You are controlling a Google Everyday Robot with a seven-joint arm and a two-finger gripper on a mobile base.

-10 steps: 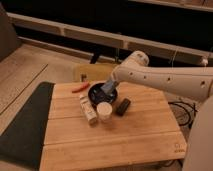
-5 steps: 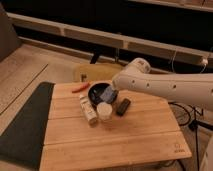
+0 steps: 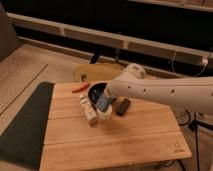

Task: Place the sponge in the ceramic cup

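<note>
Sponge (image 3: 102,104), a small light-blue block, is pinched in the gripper (image 3: 104,100), whose fingers are closed narrowly on it. It is held tilted just above the ceramic cup (image 3: 105,115). Whether its lower edge touches the cup's rim cannot be told. The gripper hangs over the middle of the table (image 3: 140,135), a little toward the far edge. The white arm (image 3: 165,92) that carries it reaches in from the right, crossing above the table's far right part.

The cream-white cup stands upright directly beneath the gripper. Just behind it, nearer the far edge, is a wide black bowl (image 3: 93,91); the gripper and sponge overlap the bowl's near rim in this view. Just beside the cup on its left, a whitish oblong bottle (image 3: 88,109) lies on its side, its length running from the far edge toward the near edge. On the cup's right, near it but apart, a dark rectangular block (image 3: 123,106) lies flat on the wood, partly under the arm.

An orange, elongated object (image 3: 80,87) lies near the far edge, left of the bowl, toward the far left corner. A dark mat (image 3: 25,125) runs along the table's left edge from far to near. Beyond the far edge a yellowish flat board (image 3: 95,71) is visible, lower than the tabletop.
</note>
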